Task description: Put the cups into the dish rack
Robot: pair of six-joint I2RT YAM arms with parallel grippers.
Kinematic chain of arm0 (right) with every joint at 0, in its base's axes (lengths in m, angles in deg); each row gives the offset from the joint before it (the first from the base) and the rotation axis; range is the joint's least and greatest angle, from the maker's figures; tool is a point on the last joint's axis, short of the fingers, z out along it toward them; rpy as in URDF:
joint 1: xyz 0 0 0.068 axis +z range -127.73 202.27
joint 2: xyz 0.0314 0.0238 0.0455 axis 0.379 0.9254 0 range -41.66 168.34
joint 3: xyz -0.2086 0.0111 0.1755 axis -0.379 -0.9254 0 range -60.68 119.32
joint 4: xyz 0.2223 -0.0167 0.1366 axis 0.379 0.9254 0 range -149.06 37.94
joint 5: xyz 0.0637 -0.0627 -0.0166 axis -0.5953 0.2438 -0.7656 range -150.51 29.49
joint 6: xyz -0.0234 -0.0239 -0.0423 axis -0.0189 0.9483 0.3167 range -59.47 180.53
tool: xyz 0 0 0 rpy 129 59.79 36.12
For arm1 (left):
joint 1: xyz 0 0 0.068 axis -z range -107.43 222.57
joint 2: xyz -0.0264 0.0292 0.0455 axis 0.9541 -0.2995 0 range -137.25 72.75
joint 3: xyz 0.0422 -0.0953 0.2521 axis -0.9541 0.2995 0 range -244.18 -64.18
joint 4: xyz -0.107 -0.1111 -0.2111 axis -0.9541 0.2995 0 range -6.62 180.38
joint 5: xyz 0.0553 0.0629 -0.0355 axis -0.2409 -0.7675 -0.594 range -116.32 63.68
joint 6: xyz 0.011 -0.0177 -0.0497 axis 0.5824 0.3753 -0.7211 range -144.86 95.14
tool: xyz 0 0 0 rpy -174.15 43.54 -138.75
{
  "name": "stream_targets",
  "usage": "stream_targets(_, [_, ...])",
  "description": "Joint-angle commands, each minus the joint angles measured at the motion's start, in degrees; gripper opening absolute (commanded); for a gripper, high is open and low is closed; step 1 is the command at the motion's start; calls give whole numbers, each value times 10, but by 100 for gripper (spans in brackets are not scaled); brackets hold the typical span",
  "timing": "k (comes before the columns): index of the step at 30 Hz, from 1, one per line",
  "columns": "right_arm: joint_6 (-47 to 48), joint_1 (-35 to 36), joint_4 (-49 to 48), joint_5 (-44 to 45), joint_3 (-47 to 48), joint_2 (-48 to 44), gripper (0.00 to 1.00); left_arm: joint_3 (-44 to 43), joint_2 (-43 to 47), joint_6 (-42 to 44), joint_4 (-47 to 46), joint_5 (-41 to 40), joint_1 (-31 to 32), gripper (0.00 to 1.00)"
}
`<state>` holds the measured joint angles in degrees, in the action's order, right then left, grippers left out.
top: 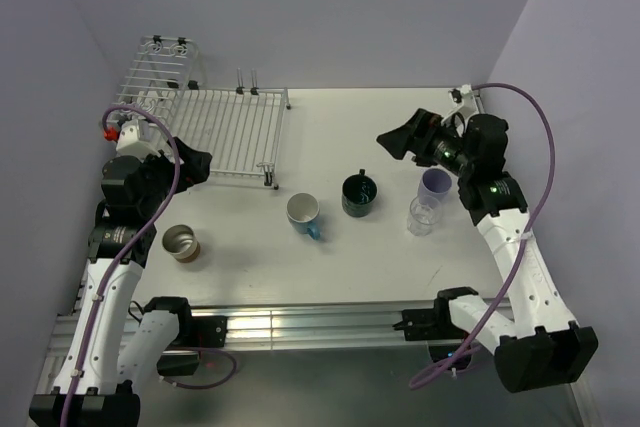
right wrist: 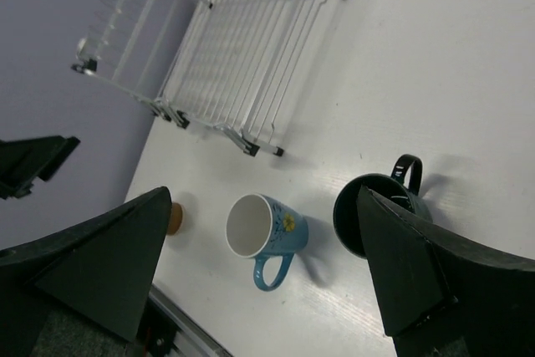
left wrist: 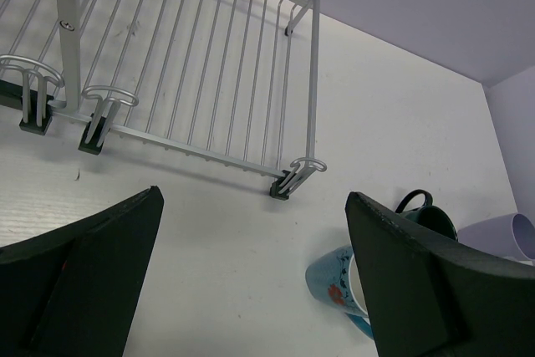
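Note:
Five cups stand on the white table: a light-blue mug [top: 304, 215], a dark teal mug [top: 360, 194], a lavender tumbler [top: 434, 185], a clear tumbler [top: 422, 216] and a tan-brown cup [top: 182, 243]. The white wire dish rack [top: 215, 122] sits at the far left and holds no cups. My left gripper [top: 195, 165] is open and empty by the rack's near edge, above the tan-brown cup. My right gripper [top: 396, 137] is open and empty, raised beyond the teal mug. In the right wrist view the light-blue mug [right wrist: 267, 232] lies between the fingers' lines.
The rack's taller basket part [top: 160, 67] stands at the far left corner against the wall. The rack's near rail and feet [left wrist: 288, 177] show in the left wrist view. The table's metal front rail [top: 300, 325] runs along the near edge.

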<state>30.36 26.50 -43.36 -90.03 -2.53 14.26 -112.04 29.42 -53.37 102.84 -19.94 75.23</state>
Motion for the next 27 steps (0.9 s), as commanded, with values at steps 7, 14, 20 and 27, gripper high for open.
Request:
stream_targets(7, [92, 219, 64, 197, 81, 56, 94, -1, 3, 9, -17, 3, -1, 99])
stream_targets(14, [123, 369, 76, 310, 86, 138, 83, -2, 1, 9, -16, 4, -1, 99])
stream_targets(20, [131, 434, 70, 345, 90, 196, 78, -1, 4, 9, -17, 2, -1, 99])
stream_targets(27, [135, 505, 79, 411, 115, 273, 73, -3, 0, 9, -15, 4, -2, 99])
